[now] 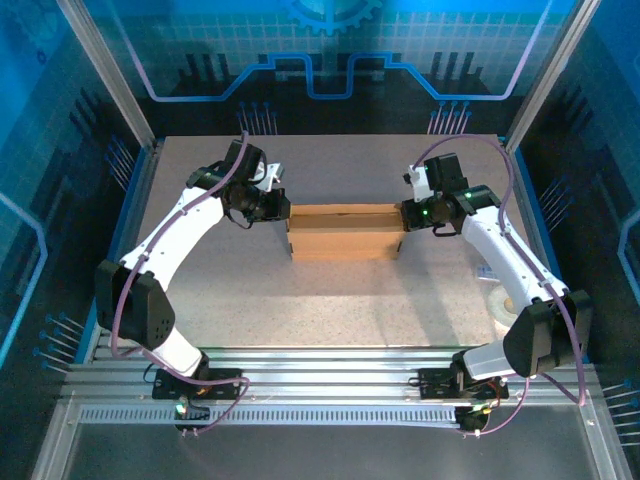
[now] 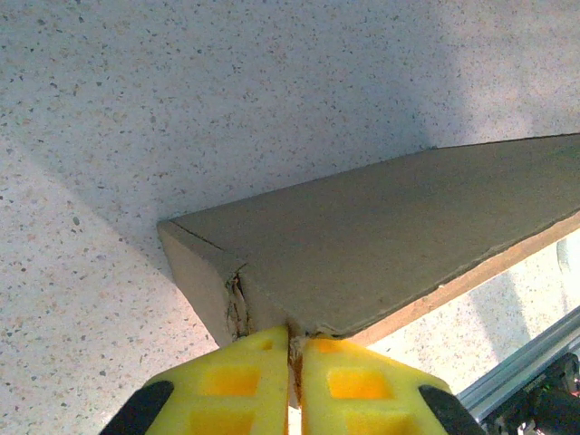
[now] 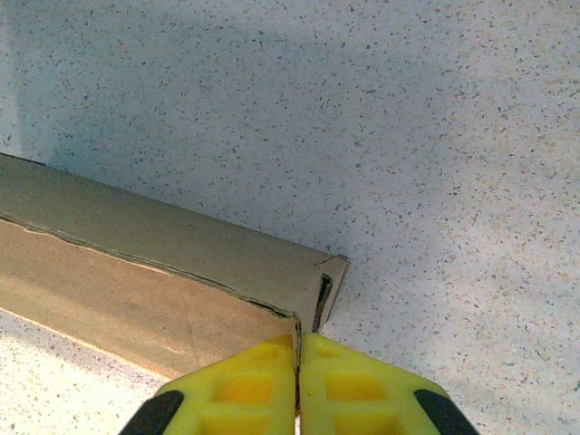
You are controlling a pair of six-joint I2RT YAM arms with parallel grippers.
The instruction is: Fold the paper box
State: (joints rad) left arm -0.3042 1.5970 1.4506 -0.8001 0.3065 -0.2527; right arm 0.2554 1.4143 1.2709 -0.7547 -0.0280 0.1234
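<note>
Brown paper box (image 1: pixel 345 240) (on speckled table (image 1: pixel 300 310)) has left gripper (image 2: pixel 292 343) and right gripper (image 3: pixel 297 346) clamped on its ends.

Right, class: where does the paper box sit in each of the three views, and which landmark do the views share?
Top external: the paper box lies mid-table, long side running left to right.
Left wrist: the paper box runs from bottom centre up to the right edge.
Right wrist: the paper box crosses the lower left.
Shared landmark: the speckled table top under it.
</note>
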